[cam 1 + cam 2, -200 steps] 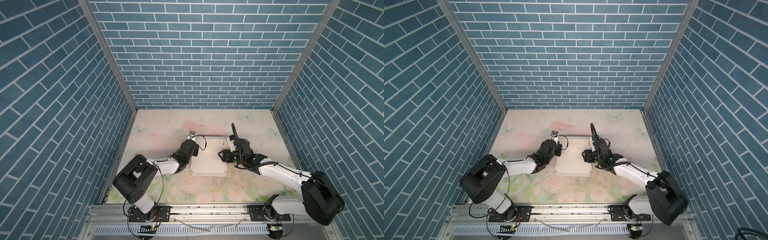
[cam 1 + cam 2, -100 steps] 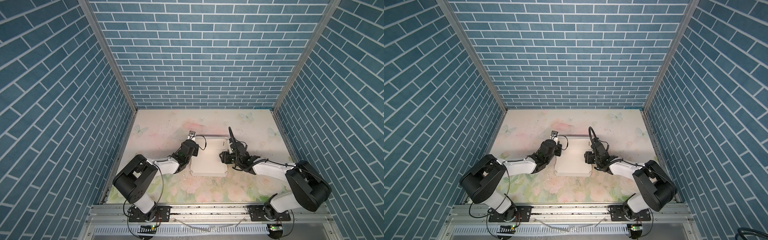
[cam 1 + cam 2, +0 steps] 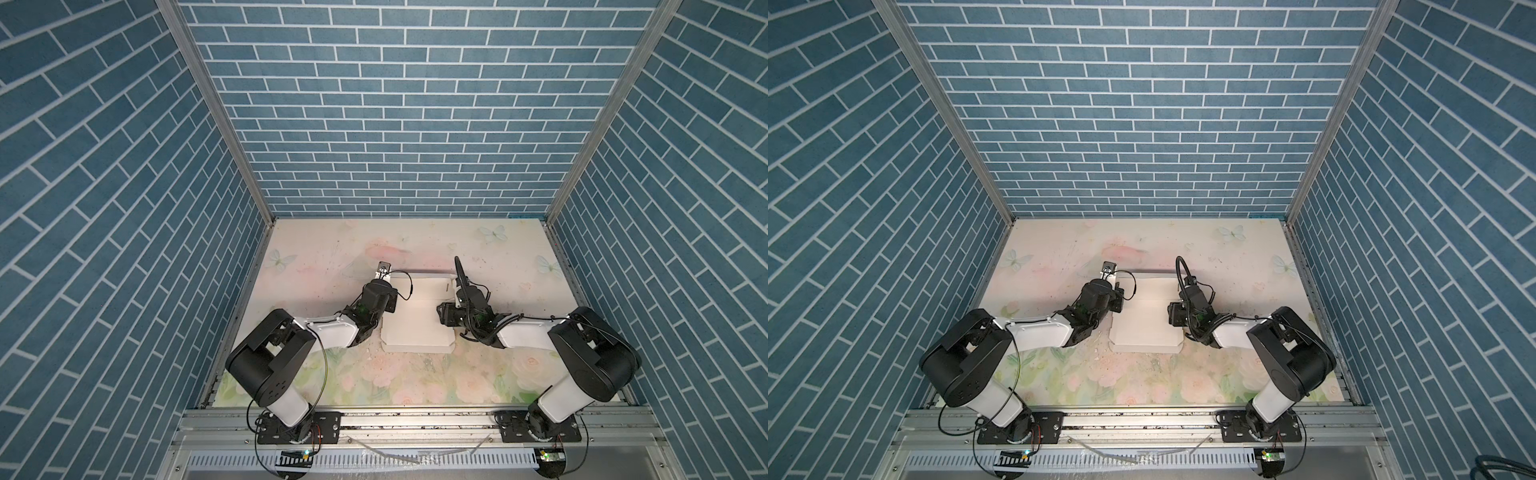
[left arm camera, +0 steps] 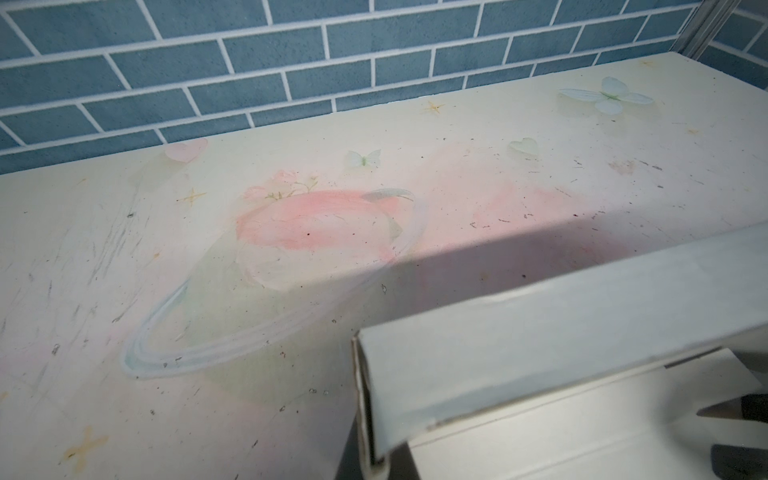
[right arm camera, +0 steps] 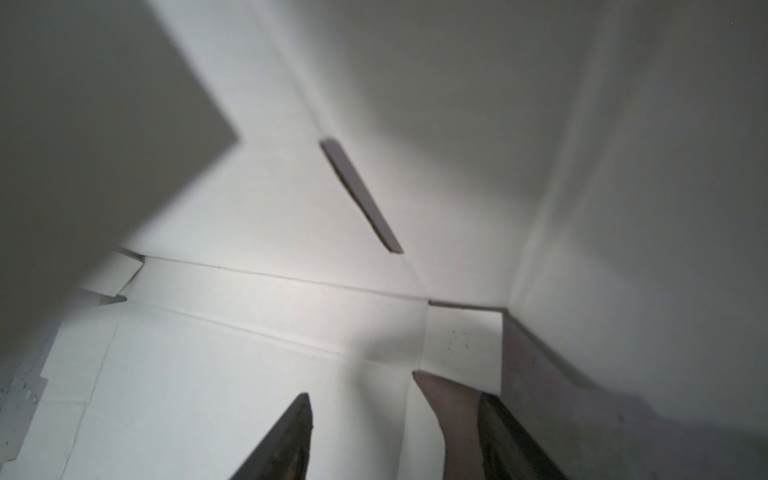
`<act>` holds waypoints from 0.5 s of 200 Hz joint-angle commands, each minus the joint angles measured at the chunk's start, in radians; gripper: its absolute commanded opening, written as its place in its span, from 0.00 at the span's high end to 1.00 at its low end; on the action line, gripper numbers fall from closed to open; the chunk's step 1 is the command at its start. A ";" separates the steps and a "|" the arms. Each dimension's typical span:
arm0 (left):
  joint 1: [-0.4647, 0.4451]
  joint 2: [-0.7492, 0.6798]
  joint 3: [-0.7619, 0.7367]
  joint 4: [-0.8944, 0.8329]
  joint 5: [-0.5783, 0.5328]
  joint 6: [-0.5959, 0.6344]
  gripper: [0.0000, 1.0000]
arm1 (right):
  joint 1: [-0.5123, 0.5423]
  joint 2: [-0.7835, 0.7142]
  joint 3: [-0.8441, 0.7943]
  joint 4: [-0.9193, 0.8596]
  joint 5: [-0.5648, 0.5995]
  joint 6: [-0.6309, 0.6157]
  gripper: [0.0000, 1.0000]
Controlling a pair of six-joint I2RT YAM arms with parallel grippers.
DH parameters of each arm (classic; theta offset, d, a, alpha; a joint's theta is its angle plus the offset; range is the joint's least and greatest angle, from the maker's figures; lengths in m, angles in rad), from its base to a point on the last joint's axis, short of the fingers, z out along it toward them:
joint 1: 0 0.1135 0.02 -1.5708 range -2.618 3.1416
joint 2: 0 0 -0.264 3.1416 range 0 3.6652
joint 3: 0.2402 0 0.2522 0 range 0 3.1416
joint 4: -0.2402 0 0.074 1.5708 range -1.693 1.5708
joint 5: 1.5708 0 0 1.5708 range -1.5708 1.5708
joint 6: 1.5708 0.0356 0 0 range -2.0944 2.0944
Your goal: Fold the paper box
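Paper box [image 3: 415, 320] sits approx. mid desk [image 3: 332, 257], half formed, far wall up. Left claw [image 4: 735, 430] closed at its left side. Right claw [image 5: 361, 384] wide, inside over box floor. Risk: thin card creases or box slides if right pushes w/o left bracing.

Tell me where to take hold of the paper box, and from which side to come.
Probably the standing far wall of the paper box, at its free top edge, coming from above with one finger on each face. It is a thin upright sheet, while the base lies flat on the table.
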 commanded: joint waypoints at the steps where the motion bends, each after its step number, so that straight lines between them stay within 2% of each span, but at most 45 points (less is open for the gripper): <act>1: -0.001 0.028 0.001 -0.027 0.022 -0.005 1.00 | 0.014 0.012 -0.015 0.086 -0.004 -0.063 0.38; 44: -0.003 0.037 0.000 -0.021 0.029 -0.015 1.00 | 0.056 0.022 0.003 0.111 -0.011 -0.121 0.39; 100: -0.008 0.039 -0.005 -0.025 0.010 -0.029 1.00 | 0.073 0.019 0.008 0.101 0.001 -0.106 0.40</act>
